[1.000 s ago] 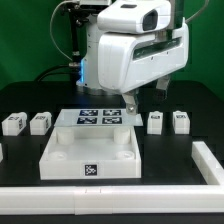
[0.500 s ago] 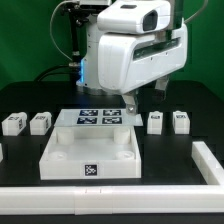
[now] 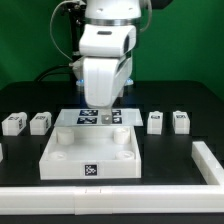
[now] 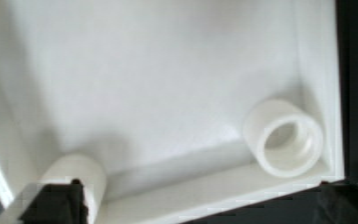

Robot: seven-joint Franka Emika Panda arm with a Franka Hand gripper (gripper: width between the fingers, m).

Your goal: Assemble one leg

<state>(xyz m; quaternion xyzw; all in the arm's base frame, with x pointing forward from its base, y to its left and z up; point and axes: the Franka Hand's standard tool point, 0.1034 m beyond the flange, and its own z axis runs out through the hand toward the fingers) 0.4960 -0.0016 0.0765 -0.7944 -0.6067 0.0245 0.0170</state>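
Note:
Two small white legs with marker tags stand at the exterior view's left (image 3: 13, 124) (image 3: 40, 122), and two more stand at its right (image 3: 156, 122) (image 3: 181, 121). The large white tray-like tabletop (image 3: 60, 155) lies in the middle. My gripper (image 3: 104, 116) points down over the tabletop's far edge and holds nothing. In the wrist view the gripper (image 4: 202, 205) is open, with dark fingertips (image 4: 51, 200) far apart. Beneath it are the tabletop's inner floor (image 4: 140, 90) and two round corner sockets (image 4: 286, 135) (image 4: 73, 172). No leg shows in the wrist view.
The marker board (image 3: 84, 118) lies flat behind the tabletop, partly under the gripper. A white L-shaped rail (image 3: 205, 165) runs along the table's front and the exterior view's right. Black cables hang behind the arm.
The arm's wrist has turned and swung toward the exterior view's left. The gripper now hangs lower, over the tabletop's far edge. The legs and the tabletop have not moved.

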